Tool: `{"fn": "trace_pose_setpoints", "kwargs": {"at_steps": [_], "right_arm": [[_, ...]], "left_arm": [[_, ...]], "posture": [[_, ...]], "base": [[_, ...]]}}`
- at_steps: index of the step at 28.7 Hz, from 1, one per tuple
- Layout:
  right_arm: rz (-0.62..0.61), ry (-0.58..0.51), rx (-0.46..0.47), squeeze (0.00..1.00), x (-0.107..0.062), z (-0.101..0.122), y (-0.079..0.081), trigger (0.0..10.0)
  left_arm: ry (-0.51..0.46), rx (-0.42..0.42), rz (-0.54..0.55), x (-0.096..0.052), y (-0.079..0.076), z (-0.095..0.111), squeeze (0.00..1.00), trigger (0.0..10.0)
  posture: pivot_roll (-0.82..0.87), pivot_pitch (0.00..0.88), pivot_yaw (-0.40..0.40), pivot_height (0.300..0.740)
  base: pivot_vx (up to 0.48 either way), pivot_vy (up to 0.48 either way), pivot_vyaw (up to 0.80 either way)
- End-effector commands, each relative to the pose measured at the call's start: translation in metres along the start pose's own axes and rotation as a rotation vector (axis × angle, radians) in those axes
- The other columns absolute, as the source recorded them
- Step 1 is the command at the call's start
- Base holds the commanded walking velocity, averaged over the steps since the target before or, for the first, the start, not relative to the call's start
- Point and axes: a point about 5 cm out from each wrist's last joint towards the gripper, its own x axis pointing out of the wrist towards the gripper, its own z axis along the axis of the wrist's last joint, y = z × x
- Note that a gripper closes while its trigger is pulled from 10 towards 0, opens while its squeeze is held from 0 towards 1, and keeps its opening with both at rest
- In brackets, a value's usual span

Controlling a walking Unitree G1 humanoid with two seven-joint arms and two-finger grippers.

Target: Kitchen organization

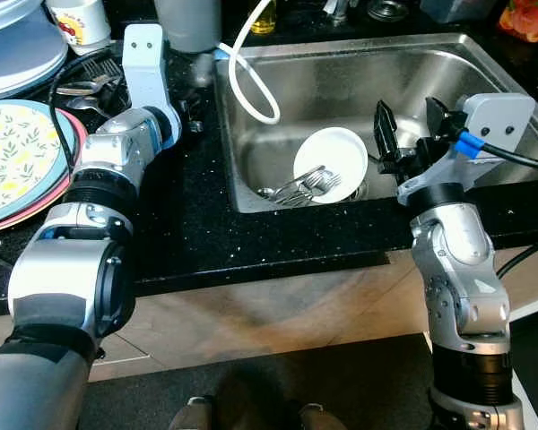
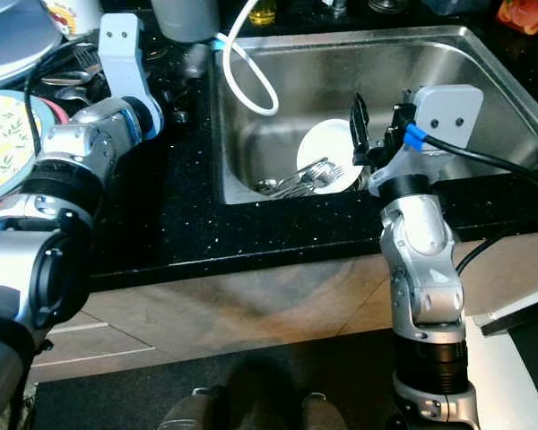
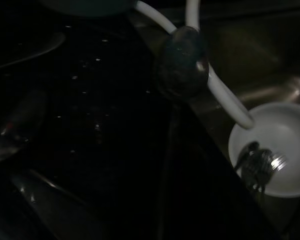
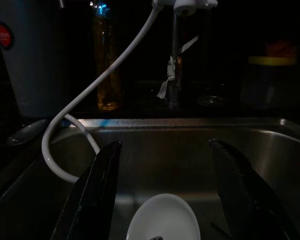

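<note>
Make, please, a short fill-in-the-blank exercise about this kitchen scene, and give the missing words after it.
1. The white bowl lies inside the steel ____.
2. The forks rest in the white ____.
3. The right gripper, its fingers ____, hangs over the sink beside the bowl.
4. The white hose loops down over the sink's ____ edge, near the left gripper on the black counter.

Missing words: sink; bowl; open; left
</note>
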Motion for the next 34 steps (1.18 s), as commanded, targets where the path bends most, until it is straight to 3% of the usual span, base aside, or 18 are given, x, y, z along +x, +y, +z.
{"fn": "trace_pose_setpoints", "kwargs": {"at_steps": [1,4,5,7,9,11,12,15,16,18,20,22,24,29,30,32,33,34], "right_arm": [[-0.009,-0.007,-0.005,0.00,-0.004,0.003,-0.004,10.0],[-0.016,-0.005,-0.004,0.00,-0.005,0.002,-0.005,10.0],[-0.016,-0.005,-0.004,0.00,-0.005,0.002,-0.005,10.0],[-0.020,-0.008,-0.003,0.00,-0.005,0.002,-0.005,10.0],[-0.021,-0.016,-0.004,0.00,-0.003,0.003,-0.005,10.0],[-0.021,-0.019,-0.004,0.00,-0.002,0.004,-0.005,10.0],[-0.021,-0.024,-0.006,0.00,-0.001,0.004,-0.005,10.0],[-0.020,-0.039,-0.014,0.00,0.001,0.008,-0.006,10.0],[-0.020,-0.039,-0.014,0.00,0.001,0.008,-0.006,10.0],[-0.022,-0.043,-0.020,0.00,0.001,0.009,-0.007,10.0],[-0.025,-0.045,-0.029,0.00,0.000,0.010,-0.008,10.0],[-0.029,-0.047,-0.038,0.00,0.000,0.011,-0.010,10.0],[-0.029,-0.049,-0.041,0.00,0.000,0.012,-0.011,10.0],[-0.027,-0.046,-0.058,0.00,-0.001,0.012,-0.014,10.0],[-0.032,-0.047,-0.064,0.00,-0.001,0.012,-0.015,10.0],[-0.040,-0.049,-0.066,0.00,-0.001,0.013,-0.016,10.0],[-0.040,-0.049,-0.066,0.00,-0.001,0.013,-0.016,10.0],[-0.057,-0.056,-0.073,0.00,0.000,0.014,-0.017,10.0]], "left_arm": [[0.112,0.079,0.071,-0.004,0.016,-0.027,0.00,0.0],[0.070,0.198,0.150,-0.007,0.024,-0.021,0.00,0.0],[0.070,0.198,0.150,-0.007,0.024,-0.021,0.00,0.0],[-0.093,0.253,0.180,-0.010,0.021,0.000,0.00,0.0],[-0.341,0.266,0.137,-0.016,0.007,0.029,0.00,0.0],[-0.408,0.250,0.116,-0.019,0.001,0.037,0.00,0.0],[-0.479,0.230,0.076,-0.022,-0.006,0.046,0.00,10.0],[-0.582,0.161,-0.084,-0.029,-0.033,0.057,0.00,10.0],[-0.582,0.161,-0.084,-0.029,-0.033,0.057,0.00,10.0],[-0.585,0.136,-0.194,-0.031,-0.049,0.055,0.00,10.0],[-0.510,0.114,-0.393,-0.033,-0.074,0.040,0.00,10.0],[-0.338,0.247,-0.623,-0.038,-0.102,0.011,0.00,10.0],[-0.320,0.272,-0.689,-0.042,-0.112,0.005,0.00,10.0],[-0.280,0.274,-0.734,-0.038,-0.129,-0.002,0.00,10.0],[-0.269,0.369,-0.688,-0.030,-0.134,-0.008,0.00,10.0],[-0.285,0.459,-0.629,-0.024,-0.135,-0.011,0.00,10.0],[-0.285,0.459,-0.629,-0.024,-0.135,-0.011,0.00,10.0],[-0.266,0.434,-0.504,-0.012,-0.130,-0.010,0.00,10.0]], "posture": [[0.08,0.284,0.040,0.740],[0.08,0.269,0.037,0.740],[0.08,0.269,0.037,0.740],[0.08,0.257,0.035,0.740],[0.07,0.236,0.031,0.740],[0.07,0.233,0.031,0.740],[0.06,0.220,0.031,0.740],[0.05,0.204,0.032,0.740],[0.05,0.204,0.032,0.740],[0.03,0.189,0.034,0.740],[0.02,0.174,0.039,0.740],[0.01,0.164,0.046,0.740],[0.01,0.162,0.046,0.740],[0.01,0.151,0.042,0.740],[0.01,0.145,0.039,0.740],[0.01,0.141,0.039,0.740],[0.01,0.141,0.039,0.740],[0.01,0.139,0.039,0.740]], "base": [[0.000,0.000,0.00],[0.000,0.000,0.00],[0.000,0.000,0.00],[0.000,0.000,0.00],[0.000,0.000,0.00],[0.000,0.000,0.00],[0.000,0.000,0.00],[0.000,0.000,0.00],[0.000,0.000,0.00],[0.000,0.000,0.00],[0.000,0.000,0.00],[0.000,0.000,0.00],[0.000,0.000,0.00],[0.000,0.000,0.00],[0.000,0.000,0.00],[0.000,0.000,0.00],[0.000,0.000,0.00],[0.000,0.000,0.00]]}}
